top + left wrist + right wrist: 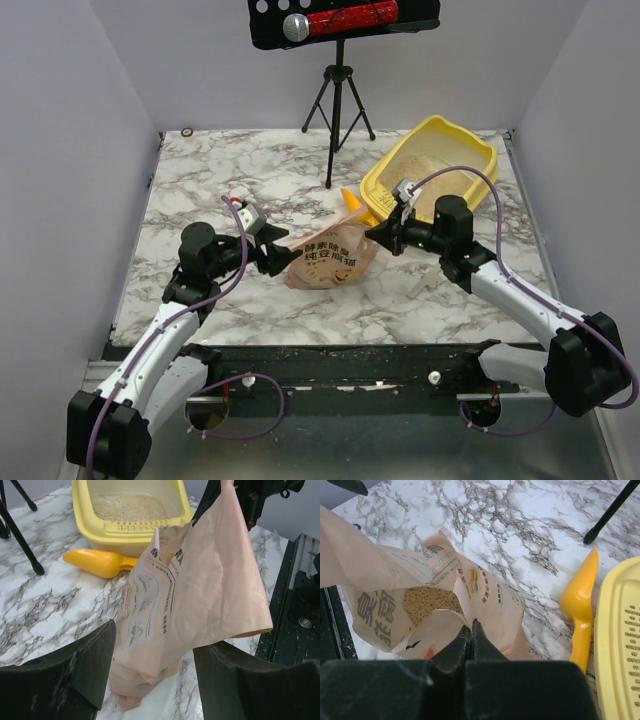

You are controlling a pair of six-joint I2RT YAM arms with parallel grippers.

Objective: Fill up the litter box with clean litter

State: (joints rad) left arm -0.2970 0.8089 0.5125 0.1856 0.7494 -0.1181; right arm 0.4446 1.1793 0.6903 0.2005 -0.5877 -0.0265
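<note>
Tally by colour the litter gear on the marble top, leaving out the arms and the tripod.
Yellow: 2 (litter box, scoop)
Tan: 1 (paper bag)
Total: 3

The litter box sits at the far right of the table, with clean litter in it. The scoop lies just beside its near-left wall. The paper bag lies mid-table before both. 1 tripod stands behind, left of the box.
</note>
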